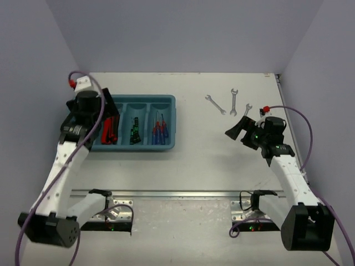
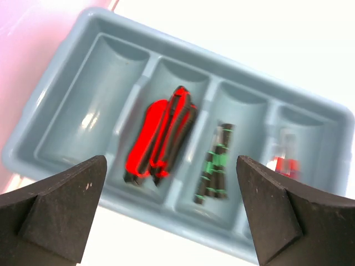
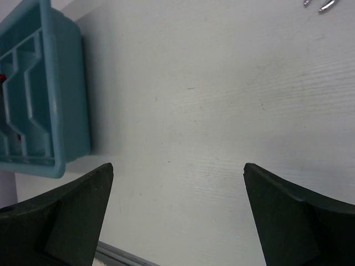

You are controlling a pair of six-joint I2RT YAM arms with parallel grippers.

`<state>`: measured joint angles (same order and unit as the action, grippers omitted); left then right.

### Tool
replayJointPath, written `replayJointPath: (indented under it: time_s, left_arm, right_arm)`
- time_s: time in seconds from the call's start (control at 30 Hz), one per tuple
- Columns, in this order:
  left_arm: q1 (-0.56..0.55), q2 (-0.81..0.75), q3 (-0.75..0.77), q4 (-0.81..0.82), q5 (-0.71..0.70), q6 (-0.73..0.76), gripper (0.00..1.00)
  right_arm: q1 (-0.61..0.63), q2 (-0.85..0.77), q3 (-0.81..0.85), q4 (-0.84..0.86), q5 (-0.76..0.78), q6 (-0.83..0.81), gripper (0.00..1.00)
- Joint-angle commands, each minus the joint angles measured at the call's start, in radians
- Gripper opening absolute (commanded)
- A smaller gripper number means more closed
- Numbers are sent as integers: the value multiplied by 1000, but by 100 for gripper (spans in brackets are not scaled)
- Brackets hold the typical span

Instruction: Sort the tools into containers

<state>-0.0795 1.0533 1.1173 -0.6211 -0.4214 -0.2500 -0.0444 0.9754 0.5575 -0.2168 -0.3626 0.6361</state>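
Observation:
The teal tray (image 1: 171, 126) lies left of centre with four long compartments. Red-handled pliers (image 1: 109, 132) lie in the second from the left, black-and-green screwdrivers (image 1: 135, 131) in the third, blue/red screwdrivers (image 1: 158, 131) in the fourth. The wrist view shows the pliers (image 2: 163, 138), the green screwdrivers (image 2: 215, 164) and the tray's empty left compartment (image 2: 83, 113). My left gripper (image 1: 111, 114) (image 2: 172, 213) is open and empty above the tray's left end. Three silver wrenches (image 1: 215, 104) (image 1: 233, 101) (image 1: 247, 109) lie on the table. My right gripper (image 1: 238, 129) (image 3: 177, 216) is open and empty, just in front of them.
In the right wrist view the tray's end (image 3: 69, 94) is at the left and wrench tips (image 3: 320, 5) at the top edge. A metal rail (image 1: 177, 194) runs along the near table edge. Grey walls close in the back and sides.

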Motion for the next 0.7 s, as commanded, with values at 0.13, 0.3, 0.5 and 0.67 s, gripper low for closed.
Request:
replayJointPath:
  time_s: [0.13, 0.3, 0.5, 0.67]
  left_arm:
    - [-2, -522, -385, 161, 75, -176, 100]
    - [-7, -572, -388, 147, 110, -145, 100]
    - [-49, -529, -398, 170, 231, -108, 100]
    - [-75, -519, -400, 176, 259, -97, 100]
  right_arm:
    - [-5, 208, 170, -87, 330, -24, 99]
    - [-8, 453, 343, -97, 475, -55, 84]
    - [-41, 818, 717, -274, 516, -110, 57]
    - [-60, 1071, 969, -384, 503, -141, 54]
